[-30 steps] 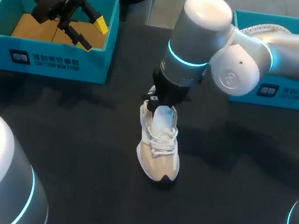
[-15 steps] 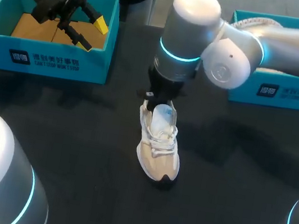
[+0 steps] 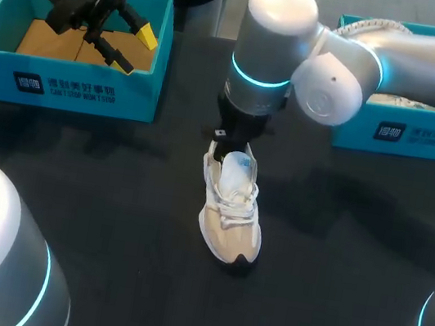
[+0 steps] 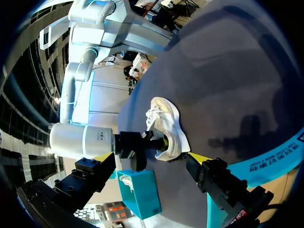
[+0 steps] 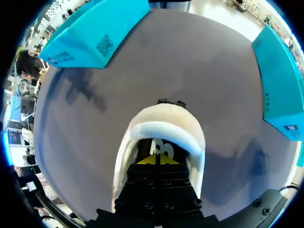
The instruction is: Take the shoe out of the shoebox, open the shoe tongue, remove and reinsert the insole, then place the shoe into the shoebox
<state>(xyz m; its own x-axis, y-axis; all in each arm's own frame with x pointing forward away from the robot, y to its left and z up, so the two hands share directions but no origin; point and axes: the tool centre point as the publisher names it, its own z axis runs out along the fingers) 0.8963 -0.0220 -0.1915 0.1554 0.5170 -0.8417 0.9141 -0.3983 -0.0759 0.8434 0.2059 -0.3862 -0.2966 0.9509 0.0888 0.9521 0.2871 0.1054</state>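
A cream and white sneaker [image 3: 230, 211] stands upright on the dark table [image 3: 113, 196], its black toe toward the near edge. My right gripper [image 3: 221, 149] points down into the heel opening. In the right wrist view its yellow tips [image 5: 156, 159] are pressed together inside the shoe's padded collar [image 5: 164, 131]; whether they pinch anything is hidden. A pale blue lining [image 3: 238, 166] shows in the opening. My left gripper [image 3: 132, 49] hangs open and empty over the left teal shoebox [image 3: 65, 83]. In the left wrist view the sneaker [image 4: 168, 124] lies ahead of the left gripper [image 4: 152, 159].
The left shoebox holds brown cardboard [image 3: 42, 40]. A second teal shoebox [image 3: 408, 135] at the back right holds another white shoe [image 3: 425, 105], partly under my right arm. Bare table surrounds the sneaker on all sides.
My right arm's wrist has swung slightly left and toward the back, while its gripper stayed at the shoe's heel. The sneaker and the left arm have not moved.
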